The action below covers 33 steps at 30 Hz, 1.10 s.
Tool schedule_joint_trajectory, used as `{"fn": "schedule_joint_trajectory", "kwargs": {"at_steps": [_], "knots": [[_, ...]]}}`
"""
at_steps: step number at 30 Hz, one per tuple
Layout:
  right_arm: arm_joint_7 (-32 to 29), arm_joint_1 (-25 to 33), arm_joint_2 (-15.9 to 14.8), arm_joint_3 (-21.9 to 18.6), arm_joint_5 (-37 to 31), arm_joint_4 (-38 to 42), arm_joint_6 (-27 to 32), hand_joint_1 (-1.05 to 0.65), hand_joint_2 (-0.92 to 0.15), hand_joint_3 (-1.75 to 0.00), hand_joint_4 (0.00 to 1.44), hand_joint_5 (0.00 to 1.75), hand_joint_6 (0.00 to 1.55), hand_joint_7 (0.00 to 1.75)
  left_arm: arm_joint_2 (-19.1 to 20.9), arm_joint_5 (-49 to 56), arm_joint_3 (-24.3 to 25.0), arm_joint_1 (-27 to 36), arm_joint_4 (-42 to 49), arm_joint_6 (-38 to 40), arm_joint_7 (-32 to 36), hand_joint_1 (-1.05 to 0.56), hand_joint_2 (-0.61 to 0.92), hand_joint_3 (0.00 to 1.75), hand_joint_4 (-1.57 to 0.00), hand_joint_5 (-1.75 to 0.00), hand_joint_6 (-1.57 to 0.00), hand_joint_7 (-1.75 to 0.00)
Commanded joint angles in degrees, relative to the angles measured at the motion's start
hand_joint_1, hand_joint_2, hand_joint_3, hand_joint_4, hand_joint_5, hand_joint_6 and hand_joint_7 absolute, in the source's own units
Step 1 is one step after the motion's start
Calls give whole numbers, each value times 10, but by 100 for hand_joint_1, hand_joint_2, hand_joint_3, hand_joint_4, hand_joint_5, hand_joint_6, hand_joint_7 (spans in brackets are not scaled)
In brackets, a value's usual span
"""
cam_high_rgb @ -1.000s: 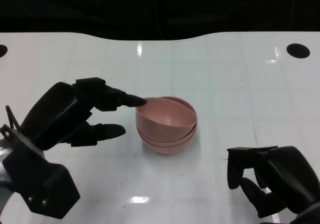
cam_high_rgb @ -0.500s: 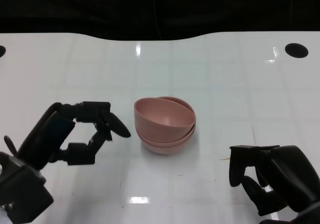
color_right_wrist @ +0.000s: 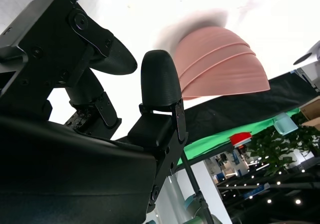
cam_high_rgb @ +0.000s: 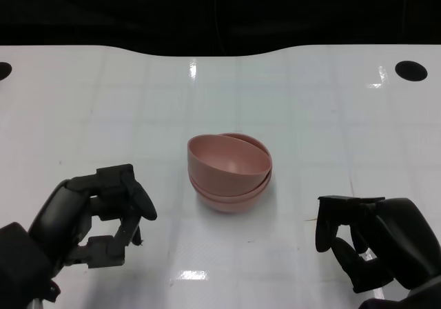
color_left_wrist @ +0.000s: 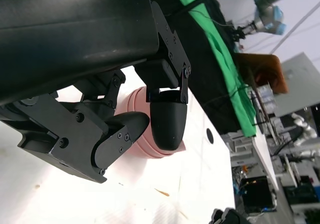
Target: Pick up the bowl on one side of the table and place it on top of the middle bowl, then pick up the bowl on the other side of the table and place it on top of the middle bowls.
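Three pink bowls [cam_high_rgb: 229, 172] sit nested in one stack at the middle of the white table [cam_high_rgb: 310, 109]; the top bowl lies slightly tilted. The stack also shows as a pink dome in the left wrist view [color_left_wrist: 136, 143] and the right wrist view [color_right_wrist: 220, 61]. My left hand [cam_high_rgb: 96, 216] is low at the left front, well clear of the stack, fingers closed and holding nothing. My right hand [cam_high_rgb: 365, 243] is at the right front, also apart from the bowls, fingers loosely curved and empty.
Two dark round holes mark the table's far corners, right [cam_high_rgb: 411, 70] and left [cam_high_rgb: 3, 70]. Beyond the table's far edge is black. A green cloth [color_left_wrist: 225, 59] and lab equipment show in the left wrist view's background.
My left hand has drawn back from the stack's left rim toward the near left of the table. The bowls stay stacked. My right hand has hardly moved.
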Motion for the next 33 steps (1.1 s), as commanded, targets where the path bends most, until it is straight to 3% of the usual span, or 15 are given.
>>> {"fn": "schedule_joint_trajectory", "kwargs": {"at_steps": [1, 12, 16, 19, 23, 27, 33], "knots": [[-14, -3, 0, -10, 12, 15, -13, -8, -17, -154, 95, 175, 84, 152, -10, 0, 11, 1, 7, 12, -8, -12, 52, 116, -75, -174, -74, -148], [-23, -4, 4, -10, 23, 42, -32, -8, -13, -159, 96, 175, 87, 150, -31, 28, 20, -12, 75, -46, -20, -20, 55, 104, -76, -175, -72, -155], [-27, -7, 8, -8, 26, 53, -37, -6, -14, -159, 95, 175, 86, 151, -34, 30, 21, -22, 108, -79, -31, -23, 66, 84, -80, -175, -72, -158], [-25, -10, 11, -7, 30, 61, -39, -5, -14, -158, 95, 175, 86, 151, -35, 38, 23, -18, 104, -71, -21, -23, 67, 80, -79, -175, -71, -157], [-12, -7, 12, -10, 48, 63, -39, -5, -14, -157, 95, 175, 85, 151, -40, 46, 25, -8, 87, -55, -13, -22, 65, 84, -78, -175, -69, -157], [8, 5, 18, -10, 66, 45, -22, -7, -14, -158, 94, 175, 85, 152, -41, 41, 25, 9, 58, -30, -17, -18, 56, 104, -78, -175, -70, -156], [20, 20, 24, -14, 77, 23, -11, -4, -13, -159, 95, 175, 86, 152, -38, 66, 27, 40, 10, 8, 1, -14, 53, 110, -74, -175, -71, -154]]}}
